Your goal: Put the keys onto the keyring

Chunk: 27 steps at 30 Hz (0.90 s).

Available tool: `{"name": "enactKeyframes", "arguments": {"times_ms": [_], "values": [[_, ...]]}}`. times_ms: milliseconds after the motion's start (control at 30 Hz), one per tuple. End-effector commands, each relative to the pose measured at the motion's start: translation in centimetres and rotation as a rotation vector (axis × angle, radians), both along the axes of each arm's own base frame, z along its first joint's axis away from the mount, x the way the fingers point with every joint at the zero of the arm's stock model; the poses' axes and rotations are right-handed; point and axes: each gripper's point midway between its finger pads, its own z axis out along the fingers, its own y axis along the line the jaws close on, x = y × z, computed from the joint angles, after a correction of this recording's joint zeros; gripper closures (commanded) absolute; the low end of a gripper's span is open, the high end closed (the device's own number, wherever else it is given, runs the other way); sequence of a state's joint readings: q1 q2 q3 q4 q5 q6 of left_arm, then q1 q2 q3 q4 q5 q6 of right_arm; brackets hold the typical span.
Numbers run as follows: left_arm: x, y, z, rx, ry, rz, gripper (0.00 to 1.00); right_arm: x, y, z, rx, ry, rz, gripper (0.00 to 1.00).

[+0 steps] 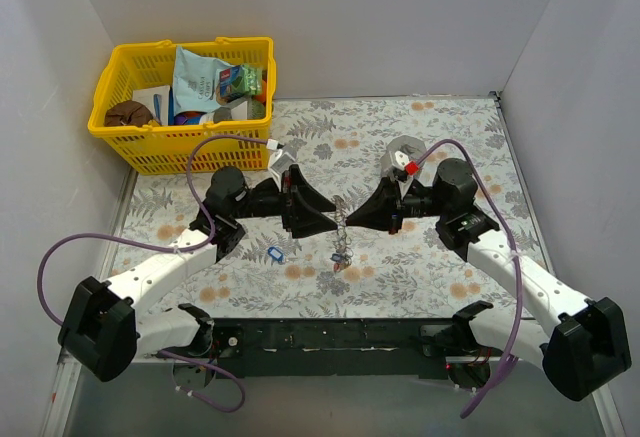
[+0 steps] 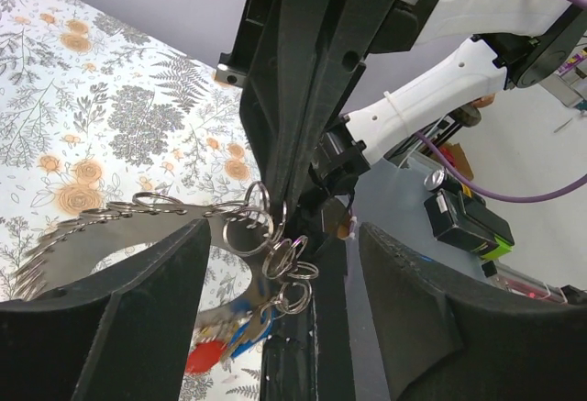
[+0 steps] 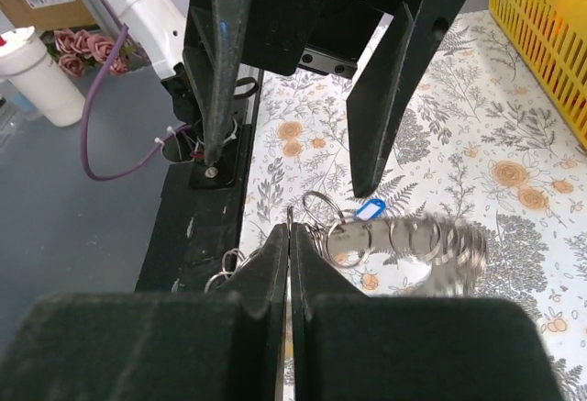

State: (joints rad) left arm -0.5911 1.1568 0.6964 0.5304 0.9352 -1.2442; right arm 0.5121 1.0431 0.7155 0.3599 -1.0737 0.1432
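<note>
The keyring [image 1: 342, 229] is a silvery loop strung with small rings, hanging between the two grippers above the table's middle. My right gripper [image 1: 353, 218] is shut on one of its rings, with the fingertips pressed together in the right wrist view [image 3: 290, 232], where the loop [image 3: 417, 239] trails to the right. My left gripper [image 1: 326, 219] is open, its fingers to either side of the right gripper's tip [image 2: 282, 236]. The loop [image 2: 138, 210] shows there with red- and blue-headed keys [image 2: 220, 341] dangling below. One blue-headed key [image 1: 275, 254] lies alone on the cloth [image 3: 370, 209].
A yellow basket [image 1: 186, 49] full of packets stands at the back left. A grey cylinder [image 1: 399, 149] sits behind the right arm. White walls close in the floral cloth [image 1: 450, 257].
</note>
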Motion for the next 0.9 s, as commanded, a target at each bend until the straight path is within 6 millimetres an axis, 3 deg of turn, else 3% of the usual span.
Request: {"name": "enactKeyframes", "arguments": {"times_ms": [0, 100, 200, 233, 333, 367, 467, 667, 867], "values": [[-0.4, 0.2, 2.3, -0.031, -0.05, -0.011, 0.36, 0.1, 0.1, 1.1, 0.052, -0.016, 0.009, 0.99], [0.2, 0.3, 1.3, -0.008, -0.028, 0.033, 0.36, 1.1, 0.1, -0.7, 0.035, 0.033, -0.057, 0.99], [0.8, 0.3, 0.1, 0.023, 0.004, 0.065, 0.35, 2.4, -0.4, -4.3, -0.007, 0.116, -0.164, 0.99], [1.0, 0.2, -0.3, 0.031, 0.019, 0.077, 0.35, 2.6, -0.8, -6.1, -0.022, 0.147, -0.2, 0.99], [1.6, 0.1, -1.9, 0.06, 0.062, 0.096, 0.35, 3.2, -2.1, -8.3, -0.026, 0.201, -0.279, 0.99], [1.6, 0.0, -2.3, 0.069, 0.068, 0.095, 0.34, 2.7, -2.7, -10.0, -0.044, 0.251, -0.3, 0.99], [1.8, -0.4, -3.8, 0.099, 0.095, 0.084, 0.34, 2.9, -4.2, -11.6, -0.046, 0.283, -0.368, 0.99], [1.4, -2.1, -6.4, 0.136, 0.135, 0.0, 0.35, 2.5, -4.3, -11.7, -0.039, 0.28, -0.337, 0.99], [0.5, -2.9, -7.2, 0.127, 0.138, -0.067, 0.41, 1.9, -3.9, -10.2, 0.01, 0.253, -0.261, 0.99]]}}
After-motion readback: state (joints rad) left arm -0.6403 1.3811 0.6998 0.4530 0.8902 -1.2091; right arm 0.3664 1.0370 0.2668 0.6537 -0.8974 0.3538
